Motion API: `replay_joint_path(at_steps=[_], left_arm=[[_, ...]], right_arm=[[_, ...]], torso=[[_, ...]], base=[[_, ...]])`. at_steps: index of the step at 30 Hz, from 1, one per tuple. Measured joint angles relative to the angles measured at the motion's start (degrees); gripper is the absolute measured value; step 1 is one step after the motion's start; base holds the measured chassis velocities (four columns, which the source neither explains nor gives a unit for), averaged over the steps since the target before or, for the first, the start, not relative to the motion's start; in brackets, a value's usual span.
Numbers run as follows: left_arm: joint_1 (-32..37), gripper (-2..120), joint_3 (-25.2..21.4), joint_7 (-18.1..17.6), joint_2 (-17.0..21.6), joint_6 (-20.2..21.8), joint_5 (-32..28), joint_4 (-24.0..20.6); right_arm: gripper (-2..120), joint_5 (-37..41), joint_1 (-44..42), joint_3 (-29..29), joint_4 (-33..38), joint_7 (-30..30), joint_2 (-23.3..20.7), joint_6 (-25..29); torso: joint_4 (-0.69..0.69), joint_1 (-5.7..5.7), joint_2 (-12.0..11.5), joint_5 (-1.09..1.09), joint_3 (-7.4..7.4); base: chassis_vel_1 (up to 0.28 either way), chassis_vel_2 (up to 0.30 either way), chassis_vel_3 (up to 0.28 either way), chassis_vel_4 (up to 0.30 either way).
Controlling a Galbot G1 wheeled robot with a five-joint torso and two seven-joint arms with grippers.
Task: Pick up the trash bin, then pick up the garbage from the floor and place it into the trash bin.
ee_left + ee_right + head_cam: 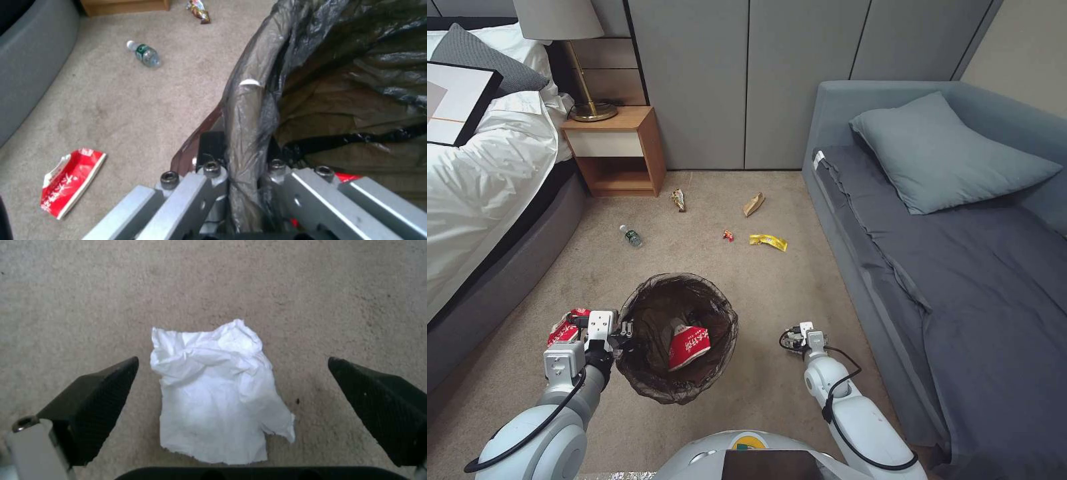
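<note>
While bin [677, 347] held, five scraps, one tissue [218, 393]

A white-sheeted bed [487, 167] fills the upper left of the frame, with a grey pillow [484, 57] and a black-framed picture [454, 100] lying on it. Beside it stands a wooden nightstand [617, 150] carrying a brass lamp [584, 67]. On the right, a grey-blue sofa [960, 267] holds one cushion [947, 157]. Grey wall panels [747, 73] run behind.
</note>
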Motion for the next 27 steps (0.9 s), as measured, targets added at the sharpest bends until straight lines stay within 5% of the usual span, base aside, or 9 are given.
replay_joint_path(at_steps=[27], left_arm=[[-0.45,2,-0.12,0.0,0.34,-0.17,-0.01,0.0]], right_arm=[[100,-2.62,2.51,1.09,-6.99,-1.71,2.22,1.84]], torso=[[0.0,0.0,0.0,0.0,0.0]], base=[[0.0,0.0,0.0,0.0]])
